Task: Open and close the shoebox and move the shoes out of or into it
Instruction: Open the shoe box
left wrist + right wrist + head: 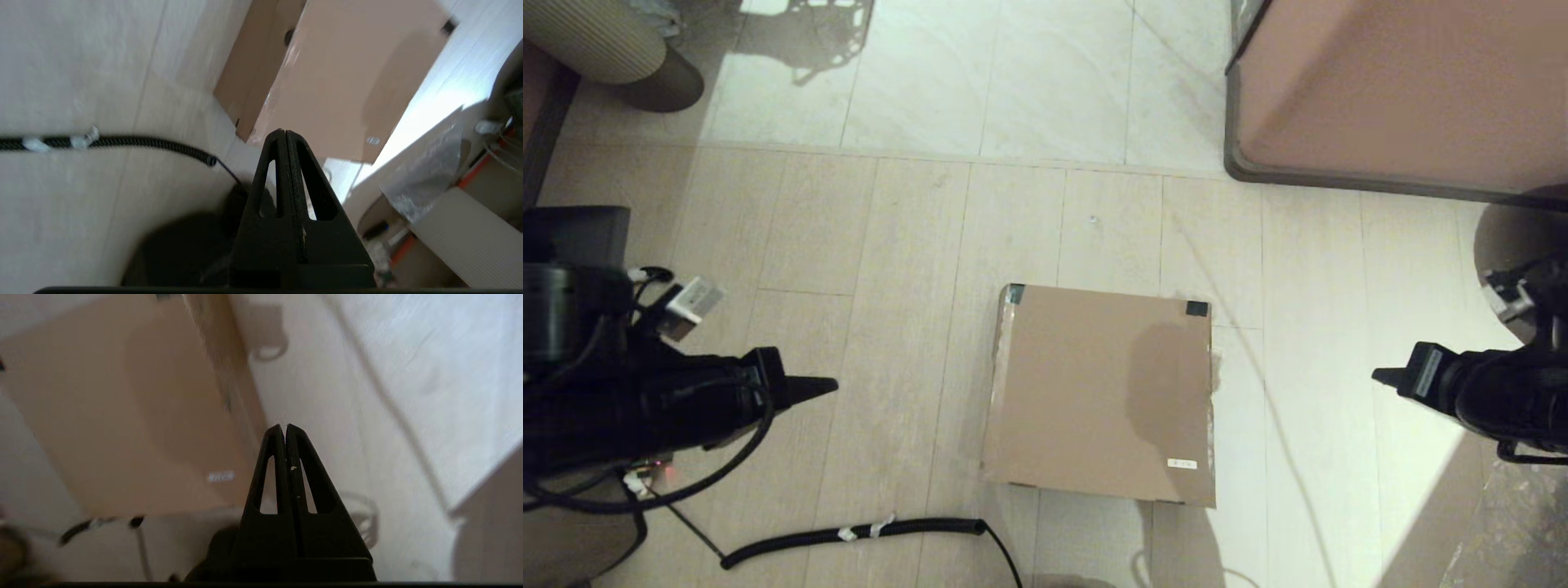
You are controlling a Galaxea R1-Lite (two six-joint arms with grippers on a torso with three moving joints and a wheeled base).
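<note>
The brown cardboard shoebox lies on the floor in front of me with its flap lid down, dark tape on its two far corners and a small white label near its front right corner. It also shows in the left wrist view and the right wrist view. The shoes are out of view. My left gripper hangs shut and empty to the box's left, well apart from it, its tip pointing toward the box. My right gripper hangs shut and empty to the box's right, its tip over bare floor.
A black coiled cable runs along the floor near the box's front left. A big pinkish-brown cabinet with a dark base stands at the far right. A ribbed beige cylinder lies at the far left.
</note>
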